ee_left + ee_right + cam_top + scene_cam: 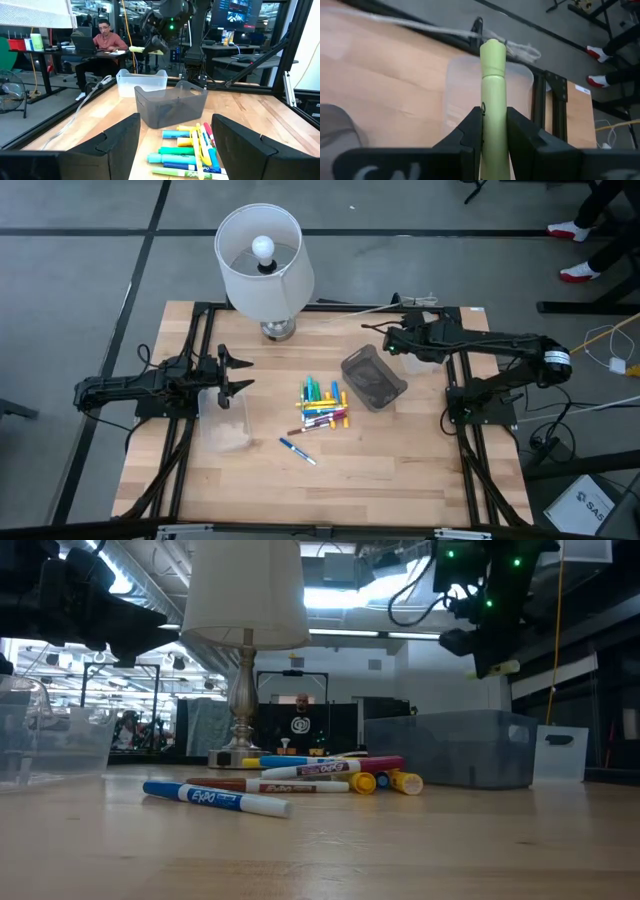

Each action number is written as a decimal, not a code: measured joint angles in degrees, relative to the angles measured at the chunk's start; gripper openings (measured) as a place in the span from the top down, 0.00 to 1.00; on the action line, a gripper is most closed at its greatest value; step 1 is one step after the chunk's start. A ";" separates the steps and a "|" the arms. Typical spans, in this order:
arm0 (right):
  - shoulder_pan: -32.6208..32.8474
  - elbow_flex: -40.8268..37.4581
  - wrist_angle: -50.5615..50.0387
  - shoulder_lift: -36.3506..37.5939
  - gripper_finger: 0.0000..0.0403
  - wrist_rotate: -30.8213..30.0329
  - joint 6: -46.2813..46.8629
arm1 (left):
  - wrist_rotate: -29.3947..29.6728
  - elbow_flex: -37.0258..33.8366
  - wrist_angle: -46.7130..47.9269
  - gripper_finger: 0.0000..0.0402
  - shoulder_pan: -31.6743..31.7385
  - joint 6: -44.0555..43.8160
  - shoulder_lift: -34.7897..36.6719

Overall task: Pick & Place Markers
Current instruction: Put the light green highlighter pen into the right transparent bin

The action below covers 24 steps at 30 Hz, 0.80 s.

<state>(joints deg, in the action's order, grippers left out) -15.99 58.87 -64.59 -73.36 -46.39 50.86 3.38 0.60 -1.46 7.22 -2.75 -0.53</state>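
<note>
Overhead, right end effector (494,131) tight around smooth, cylindrical yellow-green marker (493,95); left end effector (175,142) wide.

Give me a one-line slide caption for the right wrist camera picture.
Right gripper holding a yellow-green marker above a clear bin near the table's edge.

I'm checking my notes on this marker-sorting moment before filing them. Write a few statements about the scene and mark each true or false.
1. The right gripper is shut on a yellow marker. True.
2. The left gripper holds a blue marker. False: its fingers stand open and empty.
3. One blue marker lies apart from the pile of markers. True.
4. The lamp stands at the table's near edge. False: it stands at the far edge.
5. The grey bin lies left of the pile. False: it lies to the right.
</note>
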 joint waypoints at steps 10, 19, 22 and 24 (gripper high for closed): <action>0.00 -8.67 2.64 -0.02 0.83 0.17 2.94 | -0.02 0.00 -0.02 0.40 0.02 0.00 0.00; -1.30 -13.61 5.65 -0.02 0.83 1.61 2.99 | 0.00 0.00 0.00 0.40 0.00 0.03 0.00; -2.59 -15.19 6.09 -0.02 0.83 1.60 2.91 | -0.02 -0.02 0.00 0.40 0.00 -0.02 0.00; -3.63 -15.97 6.55 -0.02 0.83 1.56 2.76 | 0.00 -0.01 -0.02 0.40 0.02 0.01 0.02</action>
<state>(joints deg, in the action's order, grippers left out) -19.62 42.90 -58.04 -73.38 -44.83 53.63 3.38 0.59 -1.48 7.25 -2.74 -0.51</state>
